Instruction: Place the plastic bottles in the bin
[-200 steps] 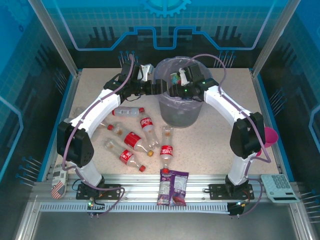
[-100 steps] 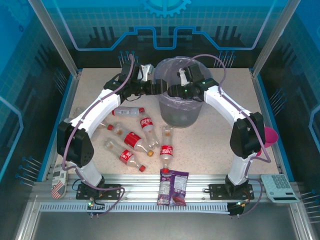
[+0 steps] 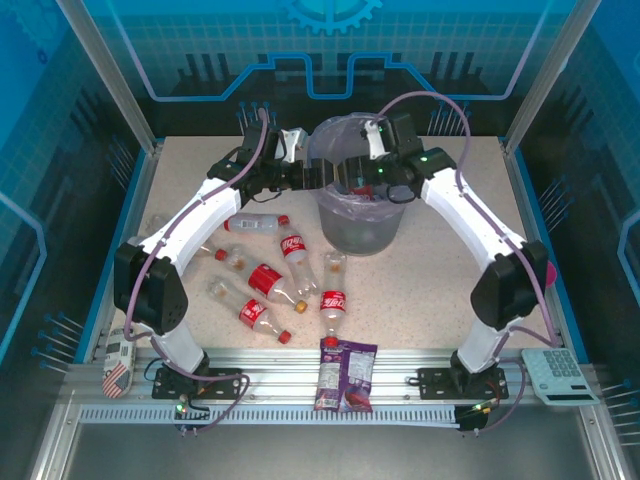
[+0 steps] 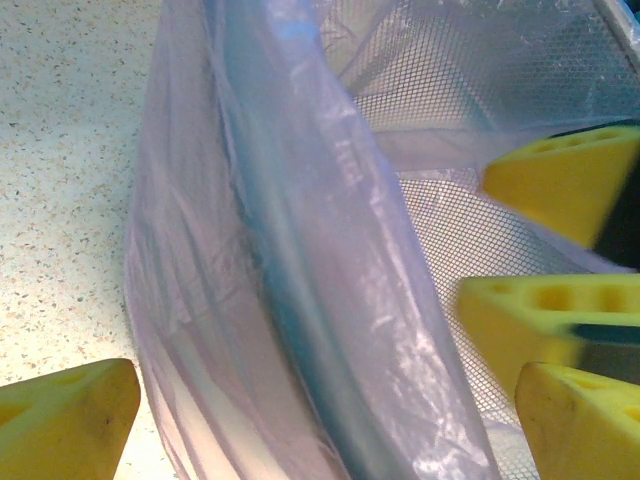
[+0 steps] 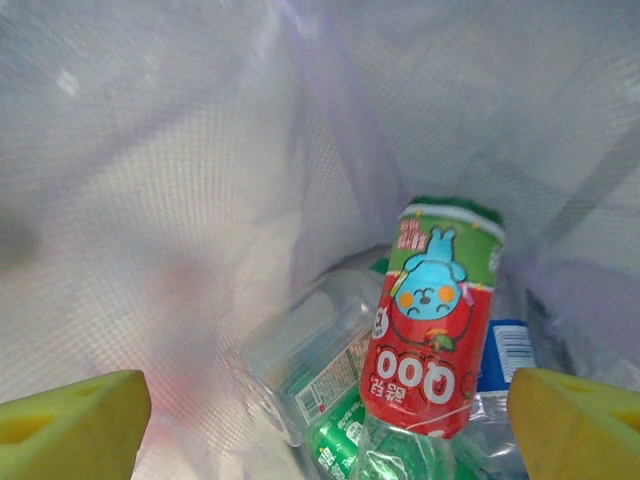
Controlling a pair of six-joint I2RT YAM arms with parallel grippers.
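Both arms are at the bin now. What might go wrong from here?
1. The open left gripper straddles the rim of the bin and its bag; pulling away sideways may snag the bag or tip the bin.
2. The open right gripper hangs close beside it; they may collide.

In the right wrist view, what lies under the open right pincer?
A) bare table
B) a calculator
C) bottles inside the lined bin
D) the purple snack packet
C: below the right pincer, a red-and-green labelled bottle lies among others inside the bag-lined bin.

High rear overview, wrist close-ups sharing bin (image 3: 362, 225)
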